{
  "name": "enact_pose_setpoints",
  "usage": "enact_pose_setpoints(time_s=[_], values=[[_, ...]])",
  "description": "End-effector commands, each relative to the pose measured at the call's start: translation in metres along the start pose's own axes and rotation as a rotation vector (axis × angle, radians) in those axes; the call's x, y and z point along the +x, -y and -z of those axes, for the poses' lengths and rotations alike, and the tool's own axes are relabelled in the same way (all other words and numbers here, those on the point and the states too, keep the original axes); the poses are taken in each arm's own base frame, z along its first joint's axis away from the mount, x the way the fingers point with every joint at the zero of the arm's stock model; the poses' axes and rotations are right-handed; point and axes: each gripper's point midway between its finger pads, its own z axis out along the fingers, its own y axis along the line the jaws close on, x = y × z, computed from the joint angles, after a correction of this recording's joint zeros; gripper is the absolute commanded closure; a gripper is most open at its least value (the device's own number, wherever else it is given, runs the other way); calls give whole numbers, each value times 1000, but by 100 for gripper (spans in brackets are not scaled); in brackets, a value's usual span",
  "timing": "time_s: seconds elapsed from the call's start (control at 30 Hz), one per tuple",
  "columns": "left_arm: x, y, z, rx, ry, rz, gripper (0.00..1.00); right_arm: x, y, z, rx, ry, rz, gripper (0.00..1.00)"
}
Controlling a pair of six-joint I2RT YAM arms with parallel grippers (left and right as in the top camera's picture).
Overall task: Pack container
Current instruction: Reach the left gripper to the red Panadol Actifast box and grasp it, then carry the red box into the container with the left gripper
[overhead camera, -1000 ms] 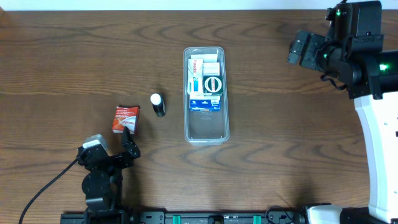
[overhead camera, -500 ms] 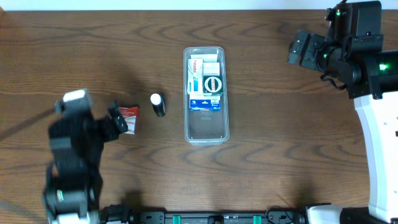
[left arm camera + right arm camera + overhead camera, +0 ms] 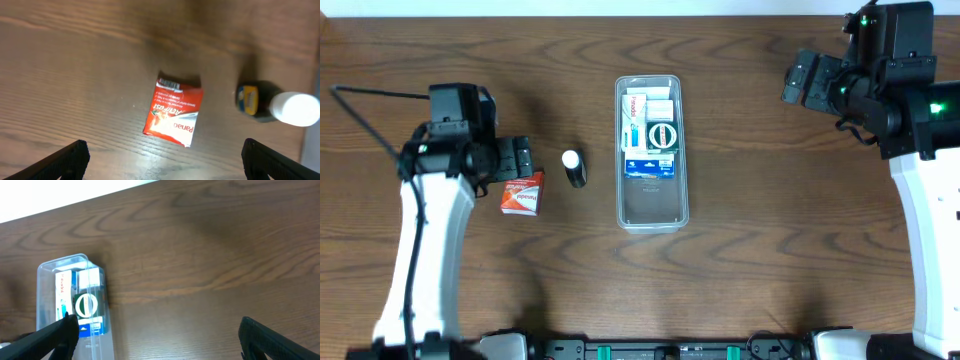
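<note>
Container (image 3: 652,205) lying mid-counter, long axis running far edge to near edge, small boxes filling far half. Left claw (image 3: 165,162) hovering spread wide above red packet (image 3: 173,114), left-edge side; white-capped bottle (image 3: 277,102) near it. Right claw (image 3: 160,340) hanging spread, empty, by far-right corner.

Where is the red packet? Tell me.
Overhead, the red packet lies left of the container, beside the left gripper, with the bottle just right of it.

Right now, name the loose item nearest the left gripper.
The red sachet, right by the left gripper; the white-capped bottle is farther, toward the container.
</note>
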Motion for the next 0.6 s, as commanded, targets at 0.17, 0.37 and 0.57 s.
enact_pose_setpoints(time_s=[0.17, 0.37, 0.57], values=[[16, 1, -55, 25, -186, -149, 2, -2, 2, 6, 1, 16, 7, 1], [32, 4, -91, 38, -296, -172, 2, -2, 2, 6, 1, 16, 7, 1], [48, 6, -117, 50, -387, -170, 2, -2, 2, 6, 1, 16, 7, 1]])
